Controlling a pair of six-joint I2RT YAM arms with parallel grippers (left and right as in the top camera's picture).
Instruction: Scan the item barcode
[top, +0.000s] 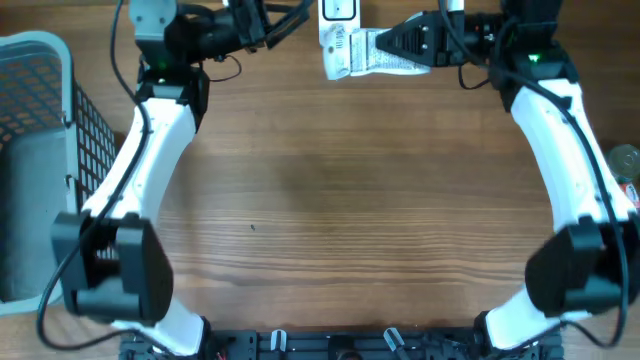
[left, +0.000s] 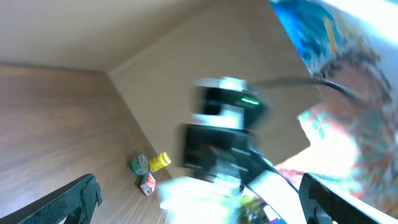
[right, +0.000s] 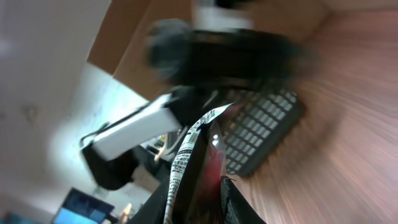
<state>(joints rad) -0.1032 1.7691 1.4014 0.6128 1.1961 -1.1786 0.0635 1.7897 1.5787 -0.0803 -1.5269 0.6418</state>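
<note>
The pouch (top: 362, 50) is a flat white packet printed with small dark text. It sits at 12 o'clock over the table, close to the far edge, and is lifted off the wood. Its long side runs from 9 to 3 o'clock, and the 3 o'clock end is pinched in the closed right pincer (top: 388, 45). In the right wrist view the pouch (right: 191, 142) shows nearly edge-on, with a white printed seam and a dark red face behind it. The white scanner (top: 338, 10) is just beyond the pouch's 9 o'clock end, toward 12 o'clock, and the frame edge cuts it off.
</note>
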